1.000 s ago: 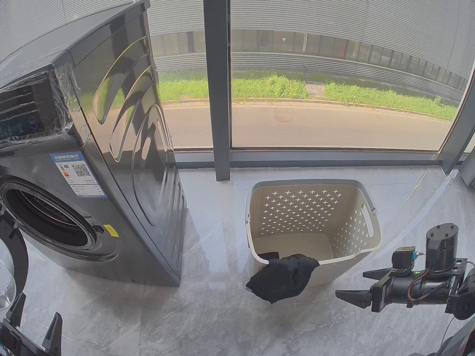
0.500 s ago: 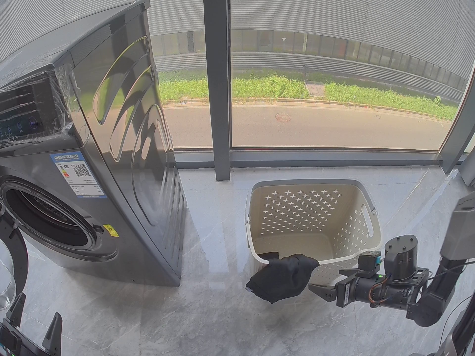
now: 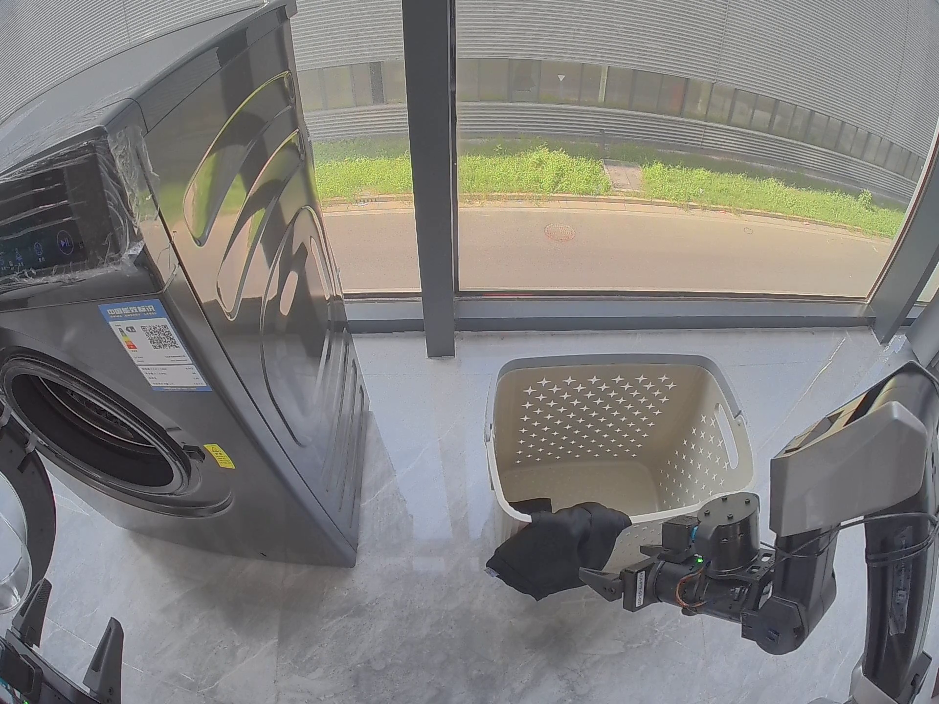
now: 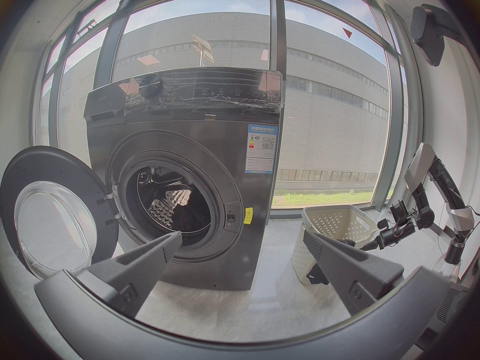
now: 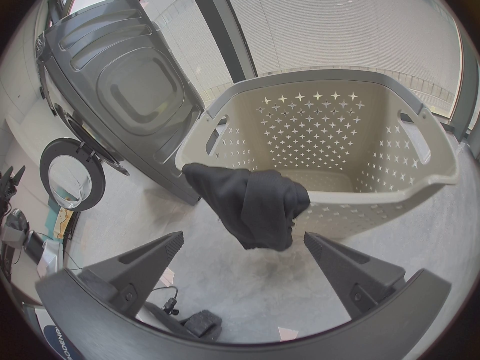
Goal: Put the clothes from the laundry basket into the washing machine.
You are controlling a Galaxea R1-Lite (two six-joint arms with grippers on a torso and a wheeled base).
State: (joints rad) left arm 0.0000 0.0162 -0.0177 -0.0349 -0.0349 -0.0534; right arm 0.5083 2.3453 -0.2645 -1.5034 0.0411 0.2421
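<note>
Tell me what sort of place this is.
Likely a laundry corner in a test or showroom space: a washing machine with plastic film on its panel, a laundry basket on the stone-look floor, and full-height windows onto a road.

We're looking at a laundry corner set right up against floor-to-ceiling windows, and it's reading more like a showroom or test space than a lived-in home. Just ahead of the right gripper a cream plastic basket is sitting on a pale marbled floor. Off to that gripper's left a dark grey washing machine is standing with its round door hanging open, plastic film clinging to its control panel and an energy sticker showing on its front. Beyond the basket, those windows are looking out on a road, a grass strip and a long grey ribbed building.
</note>
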